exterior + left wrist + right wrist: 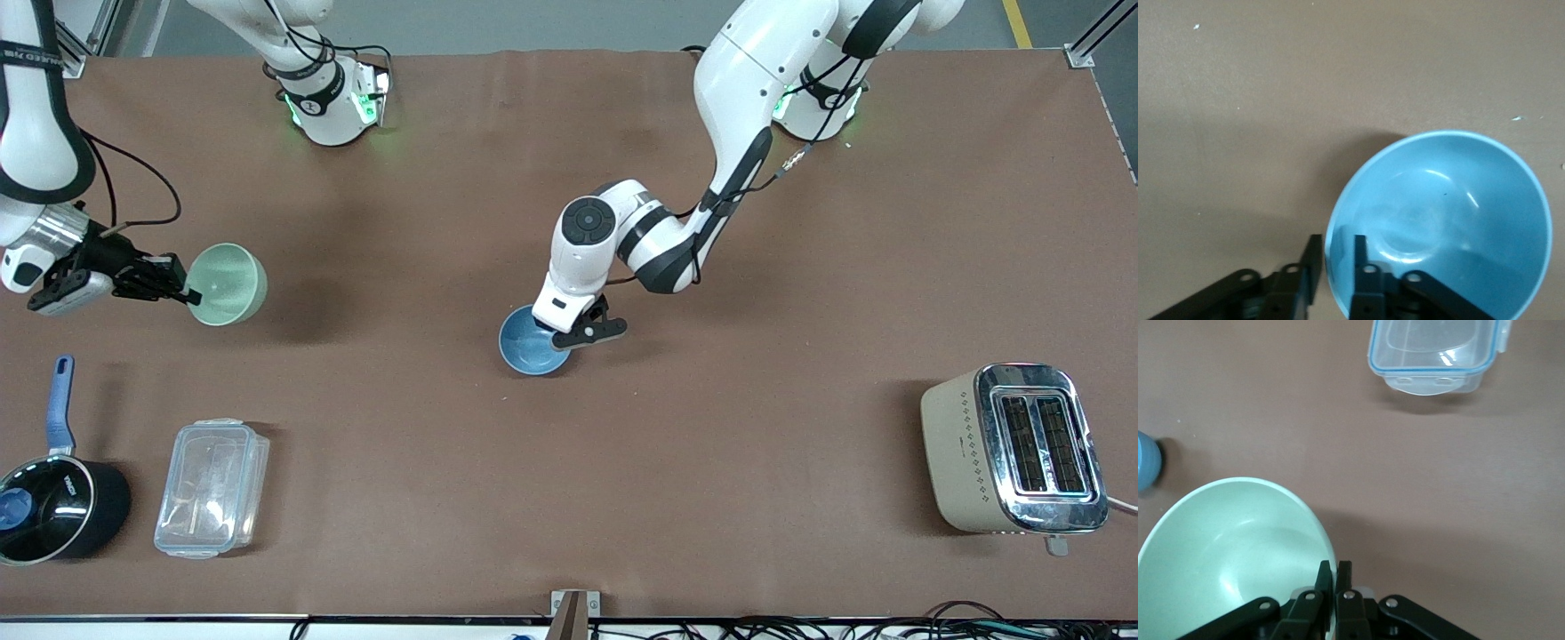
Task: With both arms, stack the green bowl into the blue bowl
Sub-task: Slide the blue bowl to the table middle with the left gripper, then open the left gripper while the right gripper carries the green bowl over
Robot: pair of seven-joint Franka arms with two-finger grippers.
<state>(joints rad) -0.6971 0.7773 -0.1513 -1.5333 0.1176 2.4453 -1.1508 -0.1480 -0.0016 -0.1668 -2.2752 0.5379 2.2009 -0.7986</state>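
Observation:
The pale green bowl hangs tilted above the table at the right arm's end. My right gripper is shut on its rim. In the right wrist view the fingers pinch the green bowl's edge, and the blue bowl shows farther off. The sky-blue bowl sits on the table near the middle. My left gripper is at its rim. In the left wrist view this gripper is open. One finger is inside the blue bowl and one is outside.
A black saucepan with a blue handle and a clear plastic container stand nearer the front camera at the right arm's end. The container also shows in the right wrist view. A beige toaster stands at the left arm's end.

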